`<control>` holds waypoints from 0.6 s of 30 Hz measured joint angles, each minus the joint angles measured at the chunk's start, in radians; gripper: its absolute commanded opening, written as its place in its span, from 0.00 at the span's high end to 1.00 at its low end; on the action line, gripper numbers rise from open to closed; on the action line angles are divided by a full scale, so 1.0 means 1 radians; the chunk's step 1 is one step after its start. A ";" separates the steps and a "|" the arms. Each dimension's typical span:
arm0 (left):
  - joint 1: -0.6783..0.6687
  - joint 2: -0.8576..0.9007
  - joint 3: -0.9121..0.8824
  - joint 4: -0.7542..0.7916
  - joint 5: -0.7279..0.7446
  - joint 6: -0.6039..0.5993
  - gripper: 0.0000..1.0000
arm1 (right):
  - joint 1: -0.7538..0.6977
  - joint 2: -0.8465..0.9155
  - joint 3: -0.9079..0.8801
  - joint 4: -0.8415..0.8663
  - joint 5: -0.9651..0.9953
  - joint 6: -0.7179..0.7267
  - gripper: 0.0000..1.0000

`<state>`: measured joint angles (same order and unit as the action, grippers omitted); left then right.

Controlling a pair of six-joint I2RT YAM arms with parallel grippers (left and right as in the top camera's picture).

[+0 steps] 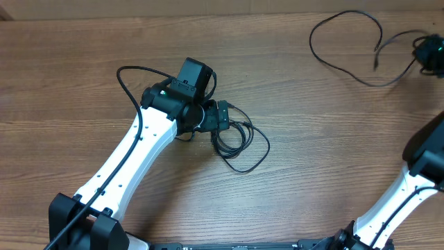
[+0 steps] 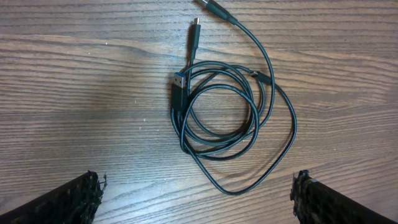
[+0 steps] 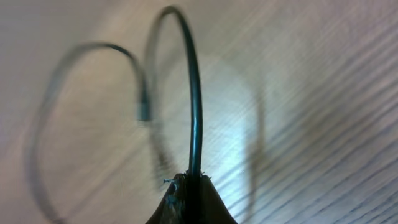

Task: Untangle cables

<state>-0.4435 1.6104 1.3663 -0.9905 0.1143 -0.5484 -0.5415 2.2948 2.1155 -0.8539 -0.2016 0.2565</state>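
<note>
A coil of cables lies under the wide-open left end effector (image 2: 199,198); well away from it, the right end effector (image 3: 189,186) pinches a loose cable (image 3: 196,112).

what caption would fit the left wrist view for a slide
Open left tool poised above a loose coil of black cables on the wooden table

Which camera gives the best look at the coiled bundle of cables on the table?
The left wrist view: the coiled bundle fills the frame unobstructed, plugs visible. Overhead shows it small, partly hidden by the left end effector. The right wrist view shows only a separate cable, pinched by the right end effector.
</note>
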 measured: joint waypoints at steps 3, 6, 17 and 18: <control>0.000 0.000 0.000 0.000 0.000 0.000 0.00 | 0.000 -0.058 0.008 0.008 -0.051 -0.017 0.96; 0.000 0.000 0.000 0.000 0.000 0.000 0.00 | 0.000 -0.122 0.016 0.027 -0.124 -0.032 0.96; 0.000 0.000 0.000 0.000 0.000 0.000 0.00 | 0.022 -0.166 0.018 0.102 -0.368 -0.101 0.96; 0.000 0.000 0.000 0.000 0.000 0.000 0.00 | 0.034 -0.166 0.018 0.102 -0.375 -0.126 0.96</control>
<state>-0.4435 1.6104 1.3663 -0.9909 0.1146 -0.5484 -0.5079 2.1288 2.1330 -0.7521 -0.5770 0.1307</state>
